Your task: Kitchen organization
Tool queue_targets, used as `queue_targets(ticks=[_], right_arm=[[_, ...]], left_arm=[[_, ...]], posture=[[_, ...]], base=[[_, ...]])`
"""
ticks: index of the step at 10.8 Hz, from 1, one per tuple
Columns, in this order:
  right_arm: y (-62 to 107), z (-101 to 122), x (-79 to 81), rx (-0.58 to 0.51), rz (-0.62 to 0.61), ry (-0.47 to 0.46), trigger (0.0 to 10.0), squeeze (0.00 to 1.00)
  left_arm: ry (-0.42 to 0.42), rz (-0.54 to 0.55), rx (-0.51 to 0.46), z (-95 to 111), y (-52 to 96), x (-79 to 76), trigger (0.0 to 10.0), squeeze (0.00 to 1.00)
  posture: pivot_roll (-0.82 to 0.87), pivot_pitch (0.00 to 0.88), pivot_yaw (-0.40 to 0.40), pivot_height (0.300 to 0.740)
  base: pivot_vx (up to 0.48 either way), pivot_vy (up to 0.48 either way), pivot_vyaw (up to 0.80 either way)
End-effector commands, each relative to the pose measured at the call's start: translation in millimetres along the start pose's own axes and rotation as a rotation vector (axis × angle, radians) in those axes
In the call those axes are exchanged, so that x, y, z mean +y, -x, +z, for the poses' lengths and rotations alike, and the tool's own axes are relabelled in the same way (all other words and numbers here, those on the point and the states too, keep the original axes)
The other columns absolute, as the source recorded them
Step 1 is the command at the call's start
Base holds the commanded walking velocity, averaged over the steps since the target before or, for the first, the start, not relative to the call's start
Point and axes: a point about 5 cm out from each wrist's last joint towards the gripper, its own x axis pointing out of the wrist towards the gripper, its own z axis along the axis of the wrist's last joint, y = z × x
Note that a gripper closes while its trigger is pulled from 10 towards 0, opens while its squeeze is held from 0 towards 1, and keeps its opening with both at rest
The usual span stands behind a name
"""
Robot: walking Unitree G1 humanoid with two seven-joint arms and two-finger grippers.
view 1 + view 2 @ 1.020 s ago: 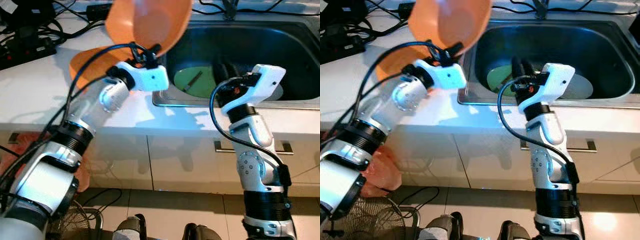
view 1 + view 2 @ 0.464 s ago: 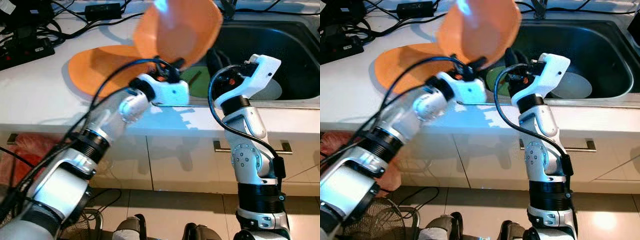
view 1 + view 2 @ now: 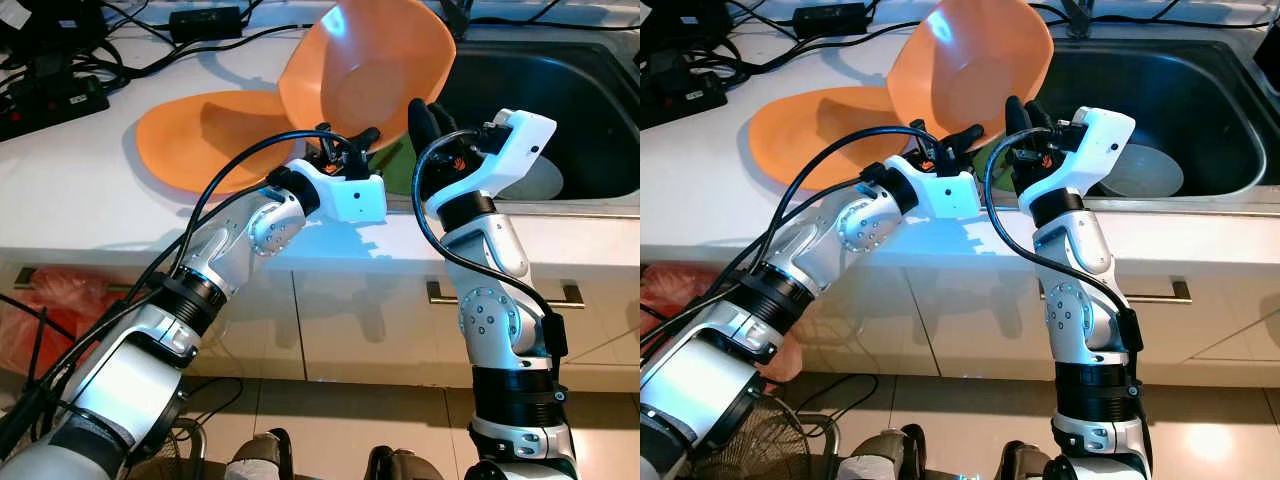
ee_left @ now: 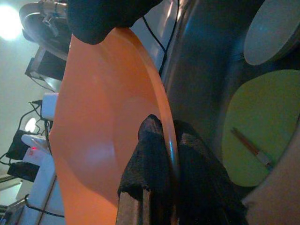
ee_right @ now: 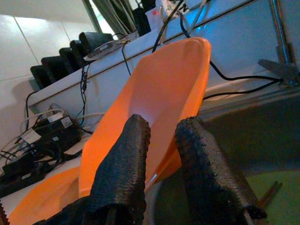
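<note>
No readable text, labels, brands or numbers anywhere. The orange bowl [image 3: 365, 70], the orange plate [image 3: 205, 135] on the surface [image 3: 70, 190], the green plate [image 4: 262, 126] in the sink [image 3: 560, 90] and the white arm housings carry no print. The black adapters and power strip [image 3: 45, 100] at the back are too small and blurred to show any lettering.
</note>
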Motion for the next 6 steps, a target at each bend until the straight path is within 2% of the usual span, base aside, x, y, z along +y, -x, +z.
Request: queue_targets(ticks=[1, 5, 6], right_arm=[[-4.0, -1.9, 6.1, 0.013, 0.028, -0.013, 10.0, 0.0], [-4.9, -5.0, 4.4, 0.023, 0.008, -0.001, 10.0, 0.0], [-5.0, -4.8, 3.1, 0.023, 0.0, -0.003, 10.0, 0.15]], left_arm=[[-0.024, 0.031, -0.069, 14.6, -3.6, 6.4, 10.0, 0.0], [-0.032, 0.073, -0.103, 21.4, -2.4, 8.5, 10.0, 0.0], [-0.032, 0.077, -0.099, 21.1, -2.5, 8.9, 10.0, 0.0]], posture=[[0.06, 0.136, 0.045, 0.74], [0.06, 0.147, 0.037, 0.74], [0.06, 0.148, 0.037, 0.74]], base=[[0.0, 0.0, 0.0], [0.0, 0.0, 0.0], [0.0, 0.0, 0.0]])
